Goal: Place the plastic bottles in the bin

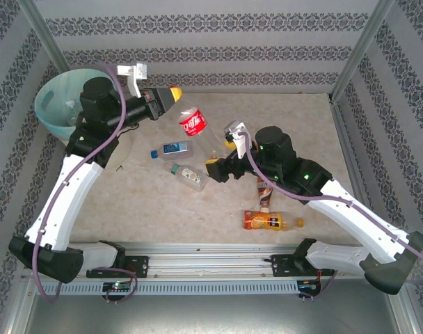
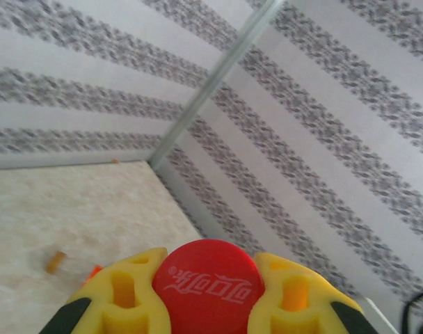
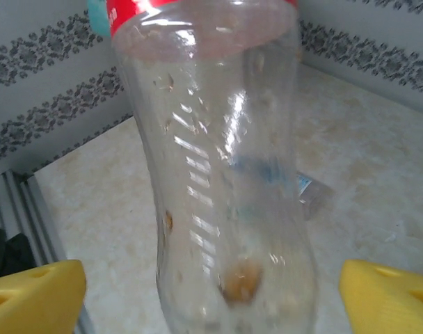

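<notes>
My left gripper [image 1: 172,94] [image 2: 206,289] is raised near the back and shut on the red cap [image 2: 206,282] of a clear bottle with a red label [image 1: 192,122]. That bottle slants down toward the table's middle. Its clear lower body [image 3: 225,209] lies between the wide-apart yellow fingers [image 3: 37,296] of my open right gripper [image 1: 218,156] [image 3: 211,299], which do not touch it. The bin [image 1: 50,104], with a teal liner, stands at the back left behind the left arm and holds a clear bottle [image 1: 71,108].
On the table lie a blue-labelled bottle [image 1: 171,149], a clear bottle with a green cap [image 1: 187,176], a brown bottle [image 1: 264,191] partly under the right arm, and an orange bottle [image 1: 270,221]. Patterned walls close in the back and both sides.
</notes>
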